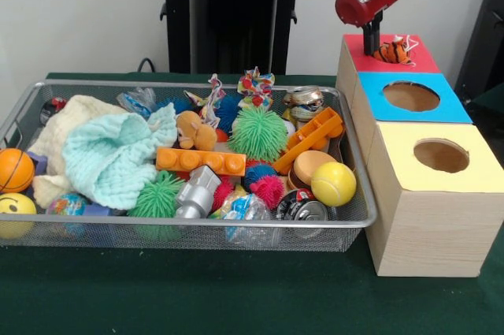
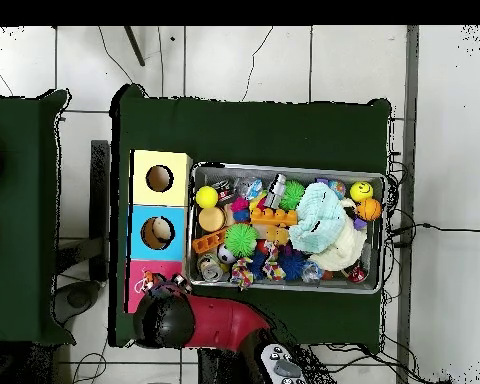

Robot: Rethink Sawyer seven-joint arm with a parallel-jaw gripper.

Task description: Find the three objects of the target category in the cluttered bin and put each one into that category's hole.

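A small orange striped tiger toy (image 1: 393,51) is resting on the red box top.

It is next to the jaws of the red and black gripper (image 1: 372,45), at the red box's hole (image 1: 386,57), beside the wire mesh bin (image 1: 197,228).

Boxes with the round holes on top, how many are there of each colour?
Red box: 1
Blue box: 1
Yellow box: 1
Total: 3
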